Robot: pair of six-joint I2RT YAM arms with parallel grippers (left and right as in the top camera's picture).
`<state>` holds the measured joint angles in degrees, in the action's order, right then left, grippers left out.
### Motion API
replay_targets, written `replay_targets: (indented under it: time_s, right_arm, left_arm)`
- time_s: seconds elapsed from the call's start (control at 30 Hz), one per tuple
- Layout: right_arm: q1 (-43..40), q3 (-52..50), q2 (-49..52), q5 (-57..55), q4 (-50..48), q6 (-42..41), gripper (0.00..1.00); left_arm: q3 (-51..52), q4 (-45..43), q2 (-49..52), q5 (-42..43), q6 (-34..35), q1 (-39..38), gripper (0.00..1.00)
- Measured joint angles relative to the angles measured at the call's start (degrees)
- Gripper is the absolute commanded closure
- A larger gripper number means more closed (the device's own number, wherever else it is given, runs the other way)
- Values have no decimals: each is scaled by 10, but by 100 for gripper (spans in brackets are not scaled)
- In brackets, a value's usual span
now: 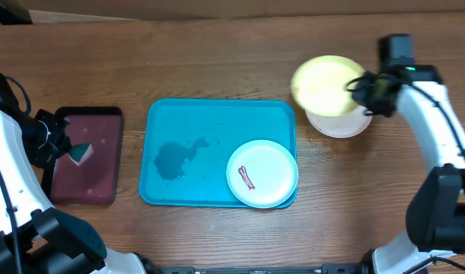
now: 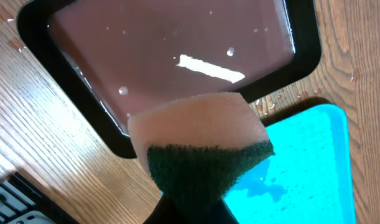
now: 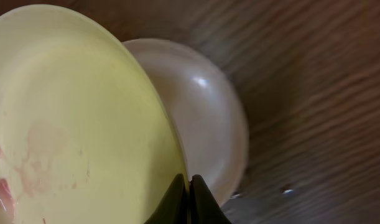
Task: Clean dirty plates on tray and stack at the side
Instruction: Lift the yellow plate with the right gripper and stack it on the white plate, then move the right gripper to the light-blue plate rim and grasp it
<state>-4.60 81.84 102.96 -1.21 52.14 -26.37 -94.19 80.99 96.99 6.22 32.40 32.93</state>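
Note:
My right gripper [image 1: 359, 86] is shut on the rim of the yellow-green plate [image 1: 326, 84] and holds it tilted above a white plate [image 1: 346, 124] on the table right of the turquoise tray [image 1: 217, 114]. In the right wrist view the yellow-green plate [image 3: 71, 118] shows faint reddish smears, and the white plate [image 3: 205, 118] lies behind it. A pale mint plate [image 1: 262, 173] with a reddish-brown streak sits in the tray's front right corner. My left gripper [image 1: 65, 148] is shut on a sponge [image 2: 199, 140] over the maroon tray [image 1: 86, 156].
A wet patch [image 1: 175, 158] lies on the turquoise tray's left half. The dark maroon black-rimmed tray holds water [image 2: 177, 56]. Bare wooden table lies behind the trays and at the far right.

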Motion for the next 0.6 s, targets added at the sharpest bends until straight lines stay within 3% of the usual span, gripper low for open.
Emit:
replay_targets:
  time_s: [0.23,0.33,0.5,0.6]
  right_arm:
    - [-76,-26,1,25,-6,9,96]
    - [-72,-39,1,32,-25,18,75]
    - [-54,-59,1,44,-27,30,56]
    - [-39,-64,1,65,-22,45,50]
  left_arm:
    - [0,-4,0,-2,0,-10,96]
    - [0,-4,0,-2,0,-11,96]
    - [0,-4,0,-4,0,-11,96]
    - [0,-4,0,-4,0,-11,96]
